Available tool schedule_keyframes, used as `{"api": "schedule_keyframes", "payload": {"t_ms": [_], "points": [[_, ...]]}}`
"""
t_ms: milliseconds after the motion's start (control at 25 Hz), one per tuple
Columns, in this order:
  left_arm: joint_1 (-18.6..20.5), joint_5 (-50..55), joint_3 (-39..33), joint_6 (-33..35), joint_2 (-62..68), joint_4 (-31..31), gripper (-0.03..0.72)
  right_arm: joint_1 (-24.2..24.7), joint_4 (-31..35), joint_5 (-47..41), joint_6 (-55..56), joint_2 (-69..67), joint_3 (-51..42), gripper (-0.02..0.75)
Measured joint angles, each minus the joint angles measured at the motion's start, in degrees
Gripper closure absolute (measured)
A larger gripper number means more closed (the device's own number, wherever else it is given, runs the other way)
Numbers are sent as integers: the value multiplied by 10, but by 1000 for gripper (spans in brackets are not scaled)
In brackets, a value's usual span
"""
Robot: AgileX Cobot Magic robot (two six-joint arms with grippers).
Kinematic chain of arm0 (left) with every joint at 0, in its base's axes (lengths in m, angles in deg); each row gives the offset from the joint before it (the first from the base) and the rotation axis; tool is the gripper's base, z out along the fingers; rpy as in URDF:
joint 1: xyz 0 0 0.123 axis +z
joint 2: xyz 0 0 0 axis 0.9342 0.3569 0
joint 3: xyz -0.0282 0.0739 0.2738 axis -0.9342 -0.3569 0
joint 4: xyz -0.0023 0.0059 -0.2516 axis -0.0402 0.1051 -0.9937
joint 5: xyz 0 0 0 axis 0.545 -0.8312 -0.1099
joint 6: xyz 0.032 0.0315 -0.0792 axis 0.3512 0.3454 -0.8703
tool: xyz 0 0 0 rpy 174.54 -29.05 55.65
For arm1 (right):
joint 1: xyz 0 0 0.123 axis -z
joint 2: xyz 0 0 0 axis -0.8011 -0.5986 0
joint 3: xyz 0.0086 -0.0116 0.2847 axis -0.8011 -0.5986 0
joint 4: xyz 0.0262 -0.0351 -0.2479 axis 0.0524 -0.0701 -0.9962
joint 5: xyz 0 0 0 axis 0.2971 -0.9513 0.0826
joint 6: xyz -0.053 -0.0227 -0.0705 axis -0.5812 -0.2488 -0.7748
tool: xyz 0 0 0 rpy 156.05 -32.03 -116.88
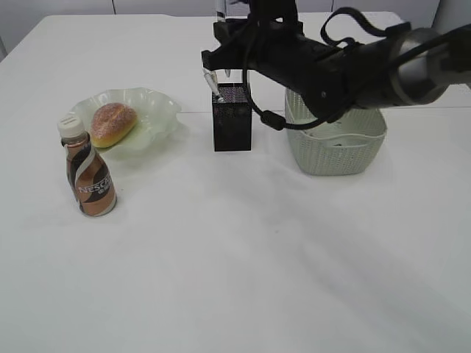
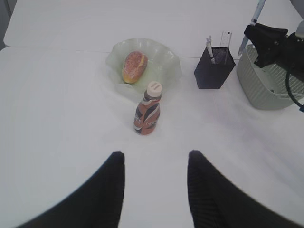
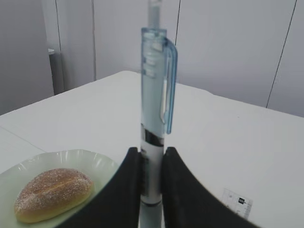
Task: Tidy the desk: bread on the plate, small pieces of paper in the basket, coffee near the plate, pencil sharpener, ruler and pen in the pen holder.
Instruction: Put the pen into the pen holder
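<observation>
My right gripper is shut on a clear light-blue pen, held upright. In the exterior view the right gripper hangs just above the black mesh pen holder, and the pen sticks up out of it. A grey pen-like item and a white ruler stand in the pen holder. The bread lies on the pale green plate. The coffee bottle stands in front of the plate. My left gripper hovers open and empty, short of the coffee bottle. No pencil sharpener or paper pieces show.
A pale green woven basket stands right of the pen holder, partly under my right arm. Its inside is mostly hidden. White table stretches across the front.
</observation>
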Motion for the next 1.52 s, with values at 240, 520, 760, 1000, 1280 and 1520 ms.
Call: {"api": "schedule_keyframes", "payload": {"t_ms": [240,520,760,1000,1280,1520], "points": [[0,0,0,0,0,-1,370,8,4,52,-14,-33,2,645],[0,0,0,0,0,0,370,33,25,81,-16,-64,18,645],[0,0,0,0,0,5,370,34,25,81,-27,-107,61,645],[0,0,0,0,0,5,370,34,25,65,-29,-140,103,645],[0,0,0,0,0,5,370,34,25,58,-30,-167,111,645],[0,0,0,0,0,5,370,34,25,57,-31,-172,111,645]]}}
